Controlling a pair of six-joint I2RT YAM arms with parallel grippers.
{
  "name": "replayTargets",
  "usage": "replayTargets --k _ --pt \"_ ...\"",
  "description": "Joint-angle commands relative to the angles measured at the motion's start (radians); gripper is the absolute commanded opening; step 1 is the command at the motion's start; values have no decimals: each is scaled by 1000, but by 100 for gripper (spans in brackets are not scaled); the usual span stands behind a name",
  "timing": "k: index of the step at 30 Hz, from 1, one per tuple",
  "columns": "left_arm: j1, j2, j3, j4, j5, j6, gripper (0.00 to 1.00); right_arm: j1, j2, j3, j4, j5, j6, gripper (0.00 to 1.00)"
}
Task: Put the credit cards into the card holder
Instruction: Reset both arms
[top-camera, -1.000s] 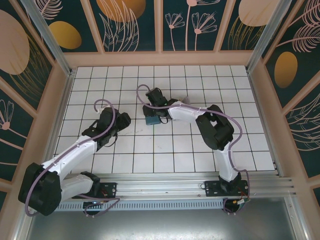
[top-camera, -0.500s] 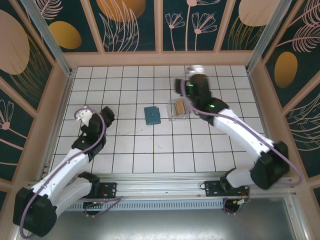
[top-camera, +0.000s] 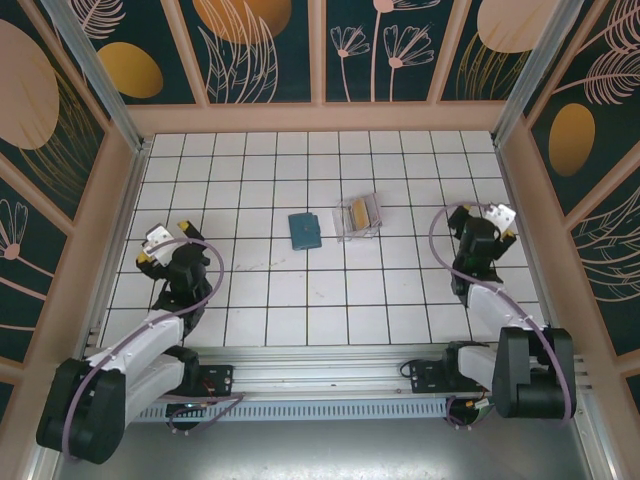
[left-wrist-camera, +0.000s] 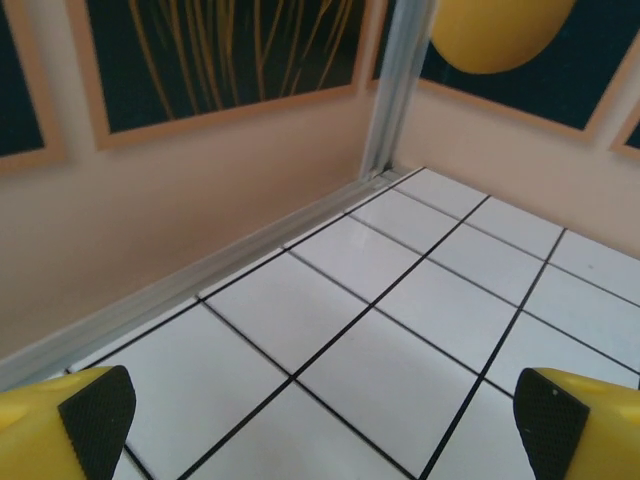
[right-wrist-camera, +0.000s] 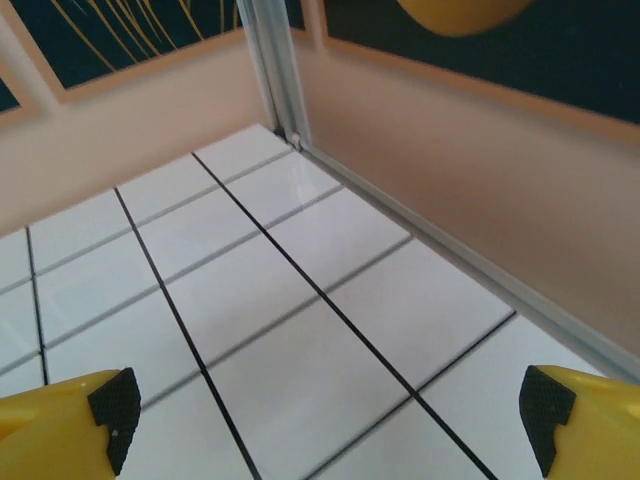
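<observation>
The card holder (top-camera: 304, 230), a small teal wallet, lies flat and closed on the white tiles at the middle of the table. Right of it stands a clear plastic box (top-camera: 372, 226) with yellow-tan credit cards (top-camera: 357, 214) showing inside. My left gripper (top-camera: 165, 241) is far off at the left side, open and empty. My right gripper (top-camera: 487, 219) is at the right side, also open and empty. In the left wrist view the left gripper (left-wrist-camera: 320, 425) has bare tiles between its yellow fingertips (left-wrist-camera: 95, 420). The right gripper (right-wrist-camera: 330, 415) shows the same in the right wrist view.
Peach walls (top-camera: 320, 117) with dark painted panels close in the tiled floor on three sides. The left wall (left-wrist-camera: 150, 220) is near my left gripper, and the right wall (right-wrist-camera: 480, 170) near my right one. An aluminium rail (top-camera: 350, 362) runs along the near edge by the arm bases.
Both arms have drawn back from the middle, the left one to the left side and the right one away from the card holder and box. Both grippers have opened wider.
</observation>
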Motion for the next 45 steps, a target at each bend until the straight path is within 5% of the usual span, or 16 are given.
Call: replayTargets --k 1,6,12,18,25,26,45 --pt "52 69 -54 287 104 149 99 -8 53 -93 326 -72 -32 99" --pt "118 218 -119 552 217 154 99 -5 176 -120 467 -126 -99 99" --pt "143 349 -25 576 331 251 99 36 297 -208 764 -130 -136 99" --pt "177 518 -59 813 525 315 99 53 324 -177 737 -184 -177 99" --pt "197 544 -14 751 525 291 99 39 441 -165 842 -246 -198 99" --pt "197 542 -14 752 525 291 99 24 407 -142 727 -268 -171 99" --pt "197 540 -18 756 545 302 99 5 406 -144 733 -284 -154 99"
